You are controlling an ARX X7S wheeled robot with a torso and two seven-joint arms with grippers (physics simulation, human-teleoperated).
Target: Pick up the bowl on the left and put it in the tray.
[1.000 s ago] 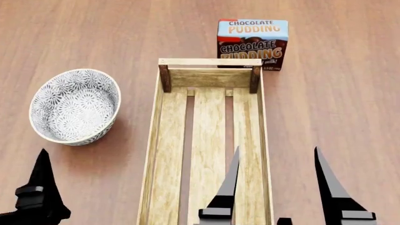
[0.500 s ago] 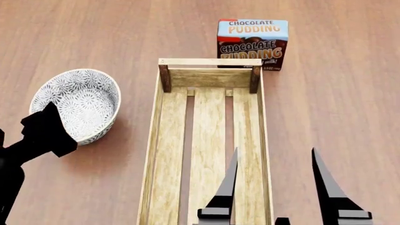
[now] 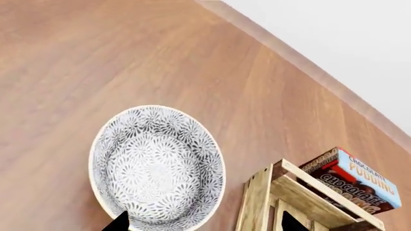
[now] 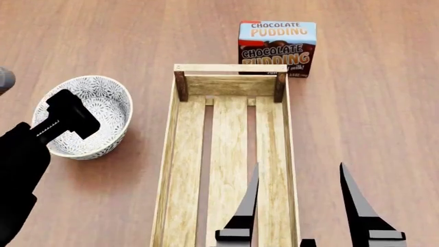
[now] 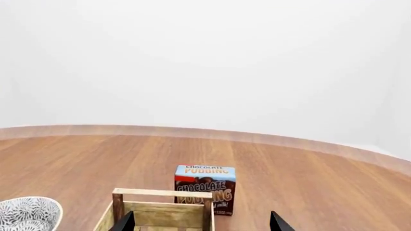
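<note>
The bowl, white with a dense grey-blue floral pattern, stands on the wooden table left of the tray, a long light-wood crate with a slatted bottom. My left arm hangs over the bowl's near side and hides part of it. In the left wrist view the left gripper is open above the bowl, one fingertip over its rim and the other over the tray. My right gripper is open over the tray's near right part, empty.
A chocolate pudding box stands upright just behind the tray's far end, also seen as the pudding box in the right wrist view. Bare wooden tabletop lies all round, with a pale wall beyond its far edge.
My left arm has come up from the lower left corner and moved forward over the bowl. The right gripper has barely shifted. Bowl, tray and box have not moved.
</note>
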